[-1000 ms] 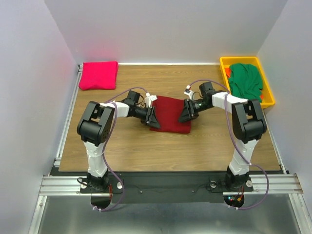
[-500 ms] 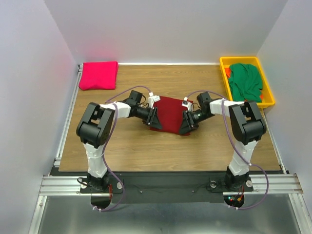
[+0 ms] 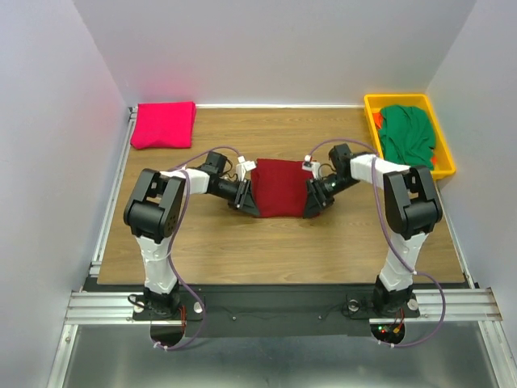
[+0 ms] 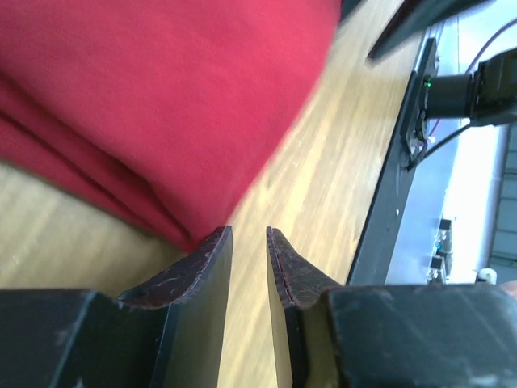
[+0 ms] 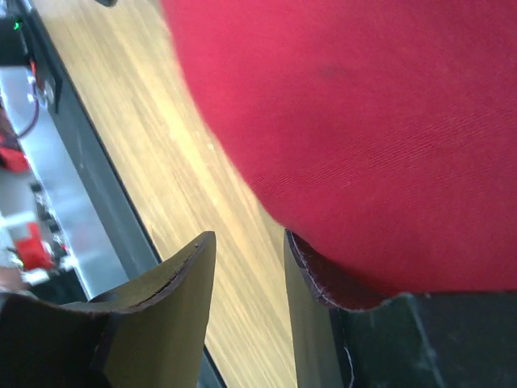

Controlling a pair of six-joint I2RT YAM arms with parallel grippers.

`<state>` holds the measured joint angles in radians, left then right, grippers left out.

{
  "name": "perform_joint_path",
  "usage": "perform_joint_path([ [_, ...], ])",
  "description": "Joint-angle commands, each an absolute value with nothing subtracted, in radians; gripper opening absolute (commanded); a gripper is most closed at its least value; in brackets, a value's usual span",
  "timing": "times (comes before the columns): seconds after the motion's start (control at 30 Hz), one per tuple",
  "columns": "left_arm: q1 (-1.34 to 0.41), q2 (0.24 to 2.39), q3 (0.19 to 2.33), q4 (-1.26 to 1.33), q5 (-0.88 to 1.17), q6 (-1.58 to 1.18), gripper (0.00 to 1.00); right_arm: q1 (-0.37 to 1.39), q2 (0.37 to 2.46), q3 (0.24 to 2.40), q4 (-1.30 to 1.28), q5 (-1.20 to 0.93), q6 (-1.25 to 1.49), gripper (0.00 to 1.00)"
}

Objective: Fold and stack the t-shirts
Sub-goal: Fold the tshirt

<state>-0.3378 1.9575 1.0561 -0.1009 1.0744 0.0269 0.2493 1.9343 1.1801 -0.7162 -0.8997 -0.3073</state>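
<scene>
1. Now the dark red shirt (image 3: 279, 187) lies folded on the table (image 3: 242, 242), between both grippers.
2. The left gripper (image 4: 246, 232) is at its left edge, jaws a little apart, holding nothing.
3. The right gripper (image 5: 249, 236) is at its right edge, jaws apart, empty.
4. The pink shirt (image 3: 163, 124) lies far left, the green shirt (image 3: 408, 133) in the yellow bin (image 3: 371, 103).

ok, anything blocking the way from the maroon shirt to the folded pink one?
Yes, the left arm lies between the maroon t-shirt and the pink t-shirt at the far-left corner. The left gripper sits at the maroon one's left edge.
</scene>
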Motion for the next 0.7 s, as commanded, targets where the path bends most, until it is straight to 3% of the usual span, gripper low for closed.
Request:
perform_joint_path([
  [0.0,-0.321,1.822,1.130,-0.189,1.100,0.068,0.35,0.224,1.870,1.427,-0.969,-0.971,-0.506,0.46],
  [0.13,-0.327,1.845,1.293,-0.089,1.115,-0.070,0.36,0.224,1.893,1.535,-0.863,-1.052,-0.396,0.45],
  [0.37,-0.328,2.073,1.558,0.107,1.026,-0.233,0.39,0.207,2.071,1.669,-0.665,-0.919,-0.226,0.46],
  [0.67,-0.288,2.279,1.614,0.117,0.937,-0.279,0.38,0.156,2.344,1.873,-0.601,-0.850,-0.183,0.45],
])
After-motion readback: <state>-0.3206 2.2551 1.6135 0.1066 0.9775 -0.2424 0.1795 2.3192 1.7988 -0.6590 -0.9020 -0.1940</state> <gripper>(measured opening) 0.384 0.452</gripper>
